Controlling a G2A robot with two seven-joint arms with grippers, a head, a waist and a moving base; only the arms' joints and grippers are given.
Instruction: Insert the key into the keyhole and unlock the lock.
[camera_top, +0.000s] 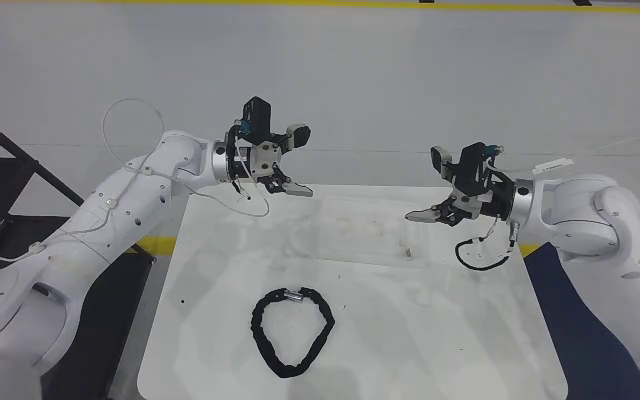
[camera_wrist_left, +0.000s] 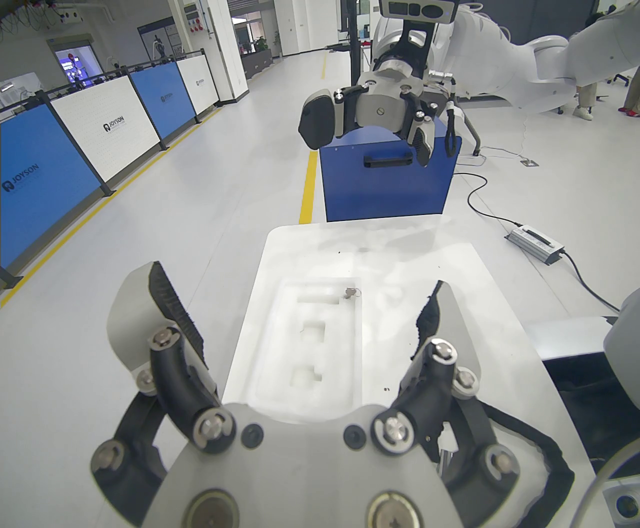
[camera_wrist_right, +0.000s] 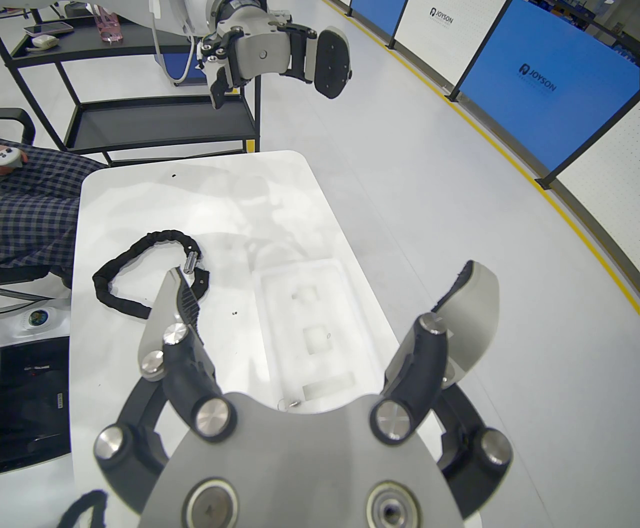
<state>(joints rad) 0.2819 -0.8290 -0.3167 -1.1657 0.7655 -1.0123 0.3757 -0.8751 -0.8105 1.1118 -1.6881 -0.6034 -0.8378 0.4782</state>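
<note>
White bench (camera_top: 450, 330) lay beneath both arms, with a foam tray (camera_wrist_right: 300, 266) set between them. At one end of the tray the left gripper (camera_wrist_left: 297, 280) hovered, jaws spread wide and empty; at the other end the right gripper (camera_wrist_right: 321, 270) hovered, equally wide. A small metal piece, probably the key (camera_wrist_right: 292, 402), sat in the tray just under the right gripper. The chain lock (camera_top: 292, 332) lay in a loop, well apart from both grippers.
</note>
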